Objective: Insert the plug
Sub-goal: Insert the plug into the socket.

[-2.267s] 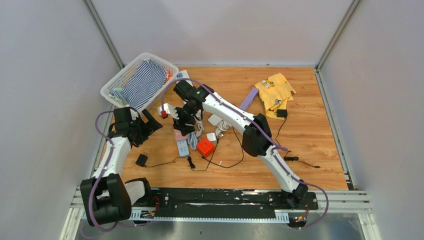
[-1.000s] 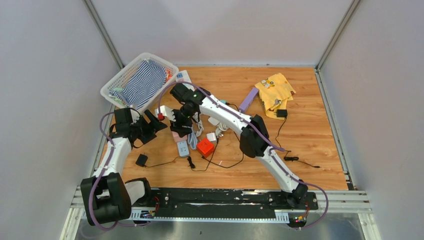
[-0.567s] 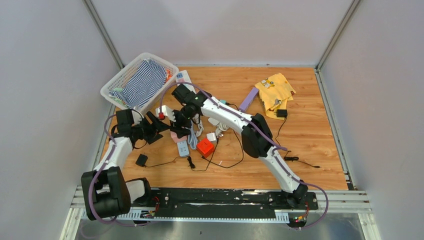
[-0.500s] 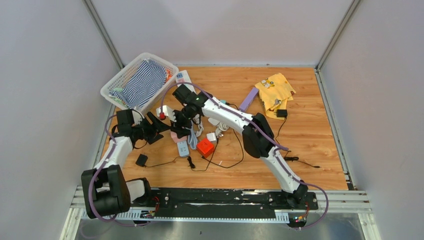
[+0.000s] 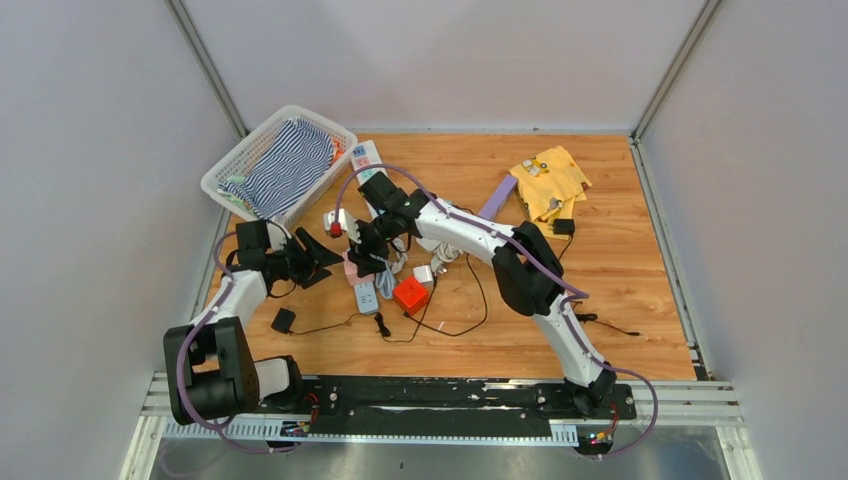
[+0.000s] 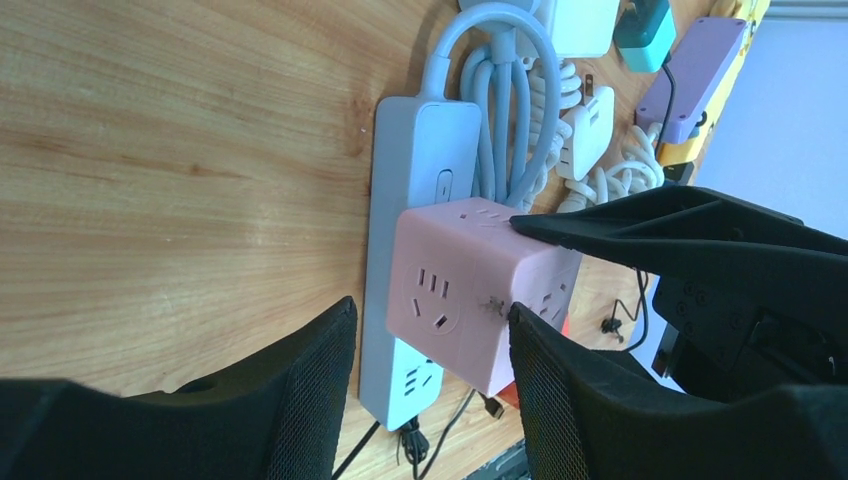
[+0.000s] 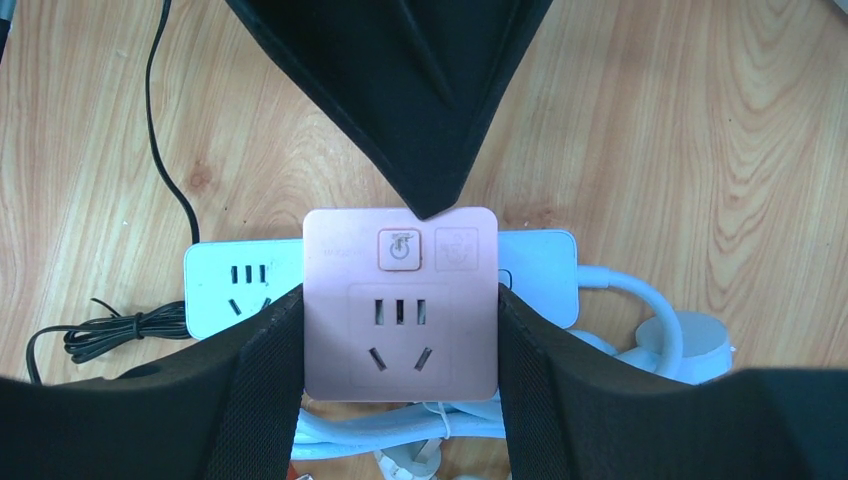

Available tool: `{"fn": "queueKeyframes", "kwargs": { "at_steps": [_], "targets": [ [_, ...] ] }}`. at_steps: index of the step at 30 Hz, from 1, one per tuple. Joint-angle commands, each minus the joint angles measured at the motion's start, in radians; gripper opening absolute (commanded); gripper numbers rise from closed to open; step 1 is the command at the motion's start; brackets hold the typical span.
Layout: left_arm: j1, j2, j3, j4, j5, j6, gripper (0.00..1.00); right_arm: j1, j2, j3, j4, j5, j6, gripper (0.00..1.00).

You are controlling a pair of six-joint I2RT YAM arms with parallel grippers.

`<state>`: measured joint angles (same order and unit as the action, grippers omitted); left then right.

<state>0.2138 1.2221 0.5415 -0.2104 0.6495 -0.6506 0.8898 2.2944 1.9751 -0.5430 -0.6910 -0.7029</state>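
A pink cube plug adapter (image 7: 400,310) stands on a light blue power strip (image 7: 230,290) left of the table's middle; whatever prongs it has are hidden underneath. My right gripper (image 7: 400,298) is shut on the cube, one pad flat against each side. My left gripper (image 6: 430,312) reaches in from the left, open. Its right finger (image 6: 560,390) touches the cube's (image 6: 470,290) corner, and its left finger (image 6: 300,390) stands apart beside the strip (image 6: 415,160). From above, both grippers (image 5: 325,250) (image 5: 360,252) meet at the cube (image 5: 352,267).
A white basket (image 5: 232,160) of striped cloth stands at the back left. A red cube (image 5: 410,293), white chargers (image 5: 430,245) and coiled cords crowd the strip's right side. A black adapter (image 5: 284,321) lies near front. A purple strip (image 5: 497,198) and yellow cloth (image 5: 550,180) lie right.
My left gripper has swung right, up to the pink cube, and its jaws have narrowed. The right gripper keeps its hold on the cube and has shifted slightly.
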Motion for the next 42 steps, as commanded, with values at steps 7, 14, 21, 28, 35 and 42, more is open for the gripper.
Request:
{"fn": "queueKeyframes", "kwargs": {
  "at_steps": [7,14,21,28,35,42],
  "targets": [
    [0.006,0.003,0.078,-0.103,-0.08,0.061,0.69,-0.009,0.1,-0.093,-0.108,0.123,0.112,0.08],
    [0.006,-0.117,0.184,-0.246,-0.372,0.08,0.85,0.021,0.024,-0.114,0.084,0.152,0.214,0.08],
    [0.007,-0.202,0.177,-0.315,-0.641,0.032,1.0,0.035,0.0,-0.117,0.245,0.136,0.265,0.08],
    [0.012,-0.186,0.172,-0.367,-0.76,-0.016,1.0,0.046,0.014,-0.112,0.309,0.159,0.267,0.12],
    [0.026,-0.174,0.146,-0.371,-0.787,-0.051,1.0,0.058,-0.081,-0.202,0.378,0.188,0.29,0.43],
    [0.042,-0.179,0.138,-0.402,-0.832,-0.044,1.0,0.058,-0.244,-0.321,0.435,0.22,0.331,0.78]
  ]
}}
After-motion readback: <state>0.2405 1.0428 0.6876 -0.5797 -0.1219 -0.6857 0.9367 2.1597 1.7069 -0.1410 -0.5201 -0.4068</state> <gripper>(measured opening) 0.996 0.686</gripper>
